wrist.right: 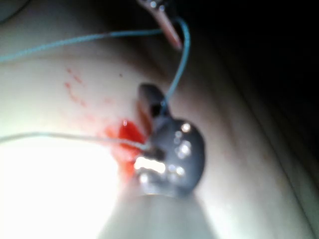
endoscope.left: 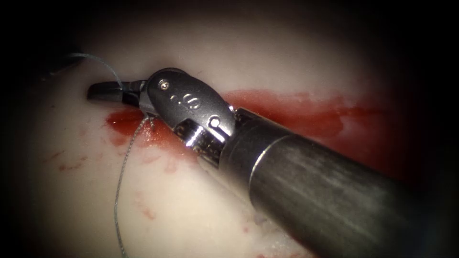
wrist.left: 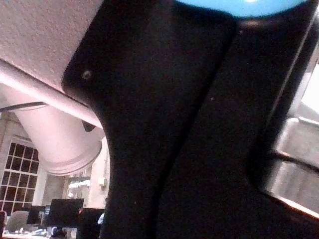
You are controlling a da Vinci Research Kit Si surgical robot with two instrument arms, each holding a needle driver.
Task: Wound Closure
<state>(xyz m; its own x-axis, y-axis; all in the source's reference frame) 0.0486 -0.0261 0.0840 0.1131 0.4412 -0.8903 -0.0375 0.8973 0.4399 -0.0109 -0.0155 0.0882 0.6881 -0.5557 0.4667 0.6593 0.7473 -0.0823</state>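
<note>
Endoscope: right pincer (endoscope.left: 112, 91), entering from 4 o'clock, is clamped on the thread (endoscope.left: 125, 157) at the cut's (endoscope.left: 287, 107) left end; red fluid (endoscope.left: 129, 119) sits beneath.
Right wrist: same thread (wrist.right: 75, 40) runs slack from the jaws.
Handling: thread looks thin, limp, slippery; best gripped squarely, mid-strand.
Left pincer: cannot tell.

Cut (endoscope.left: 158, 125) partly hidden under right tool (endoscope.left: 112, 91), thread (endoscope.left: 125, 160) runs off the frame edge below it
</note>
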